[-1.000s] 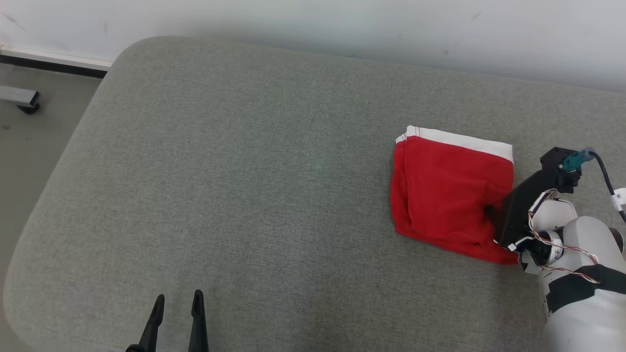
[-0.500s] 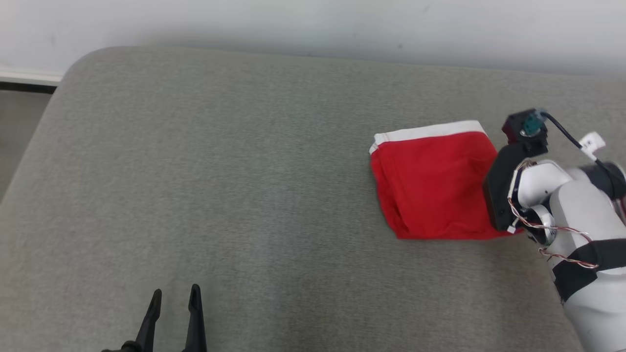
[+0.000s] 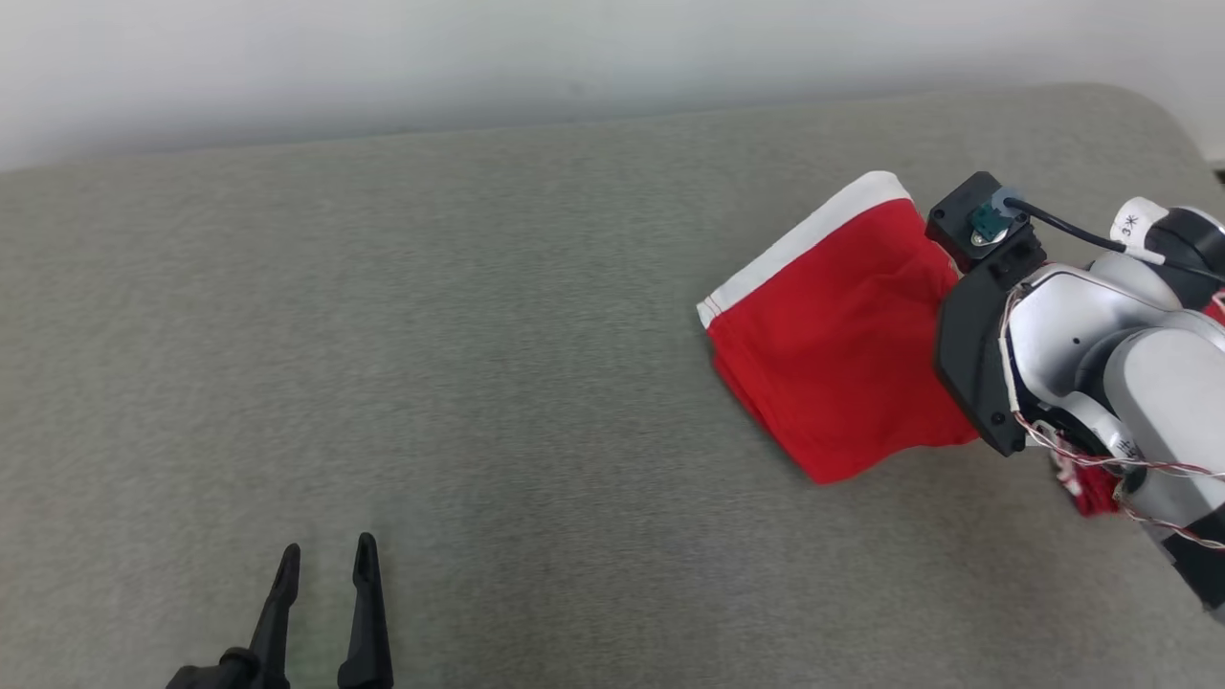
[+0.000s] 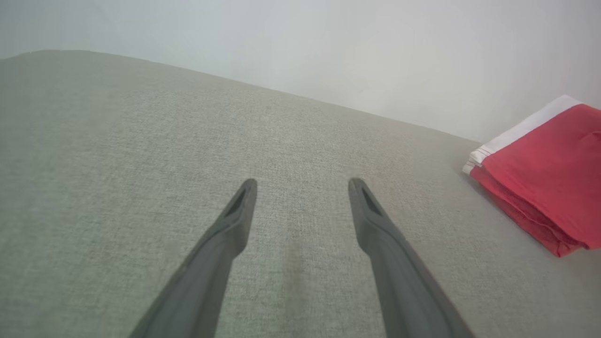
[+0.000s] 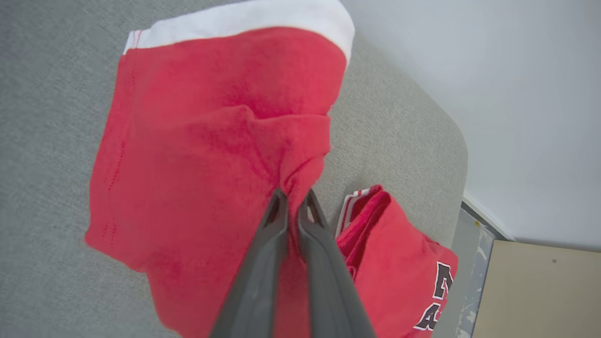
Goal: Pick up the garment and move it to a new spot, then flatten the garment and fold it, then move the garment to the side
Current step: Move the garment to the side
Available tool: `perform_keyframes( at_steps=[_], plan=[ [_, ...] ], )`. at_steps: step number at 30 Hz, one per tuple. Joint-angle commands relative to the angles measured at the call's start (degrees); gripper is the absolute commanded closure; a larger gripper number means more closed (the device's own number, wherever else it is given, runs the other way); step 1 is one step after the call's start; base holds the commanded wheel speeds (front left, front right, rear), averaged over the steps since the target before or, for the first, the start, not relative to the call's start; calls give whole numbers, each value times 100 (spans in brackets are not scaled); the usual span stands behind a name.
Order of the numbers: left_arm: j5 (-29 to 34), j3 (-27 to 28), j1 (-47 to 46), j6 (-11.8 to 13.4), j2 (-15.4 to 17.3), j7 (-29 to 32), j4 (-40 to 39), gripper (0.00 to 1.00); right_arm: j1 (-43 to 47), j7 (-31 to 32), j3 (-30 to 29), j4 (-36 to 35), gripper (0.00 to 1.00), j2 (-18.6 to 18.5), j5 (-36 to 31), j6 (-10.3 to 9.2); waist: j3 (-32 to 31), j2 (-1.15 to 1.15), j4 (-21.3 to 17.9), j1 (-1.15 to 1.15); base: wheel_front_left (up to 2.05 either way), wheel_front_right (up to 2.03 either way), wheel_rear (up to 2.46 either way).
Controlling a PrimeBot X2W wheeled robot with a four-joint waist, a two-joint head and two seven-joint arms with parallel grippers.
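Two dark fingers of the left gripper (image 3: 326,553) are seen at the near left, spread apart and empty, held low over the grey cushion (image 3: 478,335) as they were a second ago. The head view is found to have swung right since then: the floor at the left is lost from it, and the cushion's rounded far right corner is brought in under the pale wall (image 3: 383,57).

Right of the middle, the red garment (image 3: 842,364) is held folded above the cushion. Its white band (image 3: 804,239), set along the far edge a second ago, is now slanted, with its left end nearer and its right end farther. The garment's right side is drawn up into a gathered ridge.

That ridge is clamped between the fingers of the right gripper (image 5: 293,197), which are pressed together on the fabric. The right forearm (image 3: 1081,354) is reached in from the near right, with the wrist bent leftward over the garment's right edge.

Just beside the gripper, farther right, a second red garment (image 5: 399,263) with dark lettering is bunched near the cushion's edge.
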Motion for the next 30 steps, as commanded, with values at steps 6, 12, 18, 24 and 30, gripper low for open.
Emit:
perform_keyframes(
  at_steps=[6, 12, 18, 24, 30],
  plan=[
    [177, 116, -192, -89, 4, -16, 3, 0, -27, -331, 185, -141, 100, -402, 175, -18, 194, -1, -1017, 0, 0, 0, 0],
    [346, 184, -266, -158, 4, -16, 39, 0, 106, -697, -63, 46, 100, -530, 67, -18, 356, -1, -1257, 0, 0, 0, 0],
    [495, 223, -351, -233, 4, -16, 32, 0, 254, -1139, -575, 470, 100, -676, -195, -18, 518, -1, -1257, 0, 0, 0, 0],
    [661, 212, -449, -273, 4, -16, 16, 0, 444, -1678, -1497, 1328, 100, -599, -532, -18, 698, -1, -1045, 0, 0, 0, 0],
    [818, 151, -575, -301, 8, -16, -65, 0, 587, -2207, -2657, 2095, 100, -354, -1049, -18, 924, -1, -705, 0, 0, 0, 0]
  ],
)
